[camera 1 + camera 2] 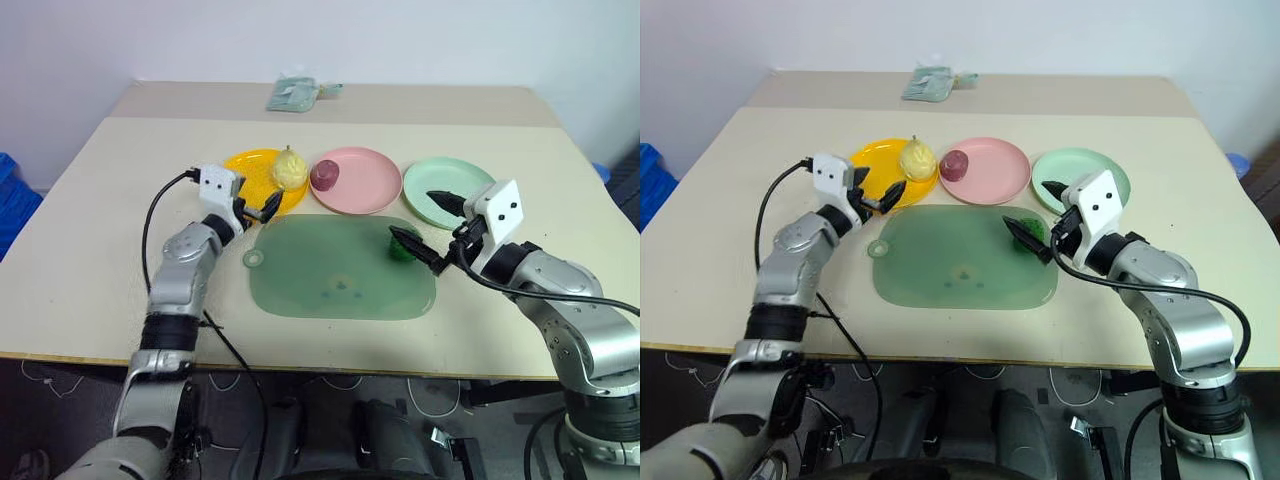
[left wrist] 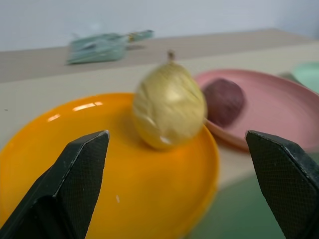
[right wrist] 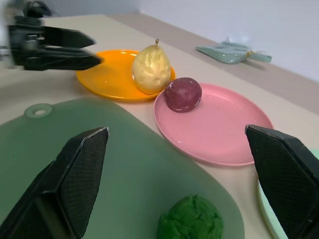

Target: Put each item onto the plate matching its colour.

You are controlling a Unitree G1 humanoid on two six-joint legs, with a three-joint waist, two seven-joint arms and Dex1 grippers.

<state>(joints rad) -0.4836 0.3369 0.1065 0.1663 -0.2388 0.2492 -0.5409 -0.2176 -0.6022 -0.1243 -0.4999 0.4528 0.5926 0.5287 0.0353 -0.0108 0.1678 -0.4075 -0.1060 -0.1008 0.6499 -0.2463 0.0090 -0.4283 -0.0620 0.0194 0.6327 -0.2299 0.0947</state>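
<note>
The left hand hovers left of centre in the head view, fingers spread and empty, pointing level toward the yellow pear standing on the yellow plate. The right hand, right of centre, is also wide open and empty, reaching level over the green tray with the green lumpy item below its fingers. The dark red ball sits on the pink plate; the mint plate lies on the surface behind the right hand.
</note>
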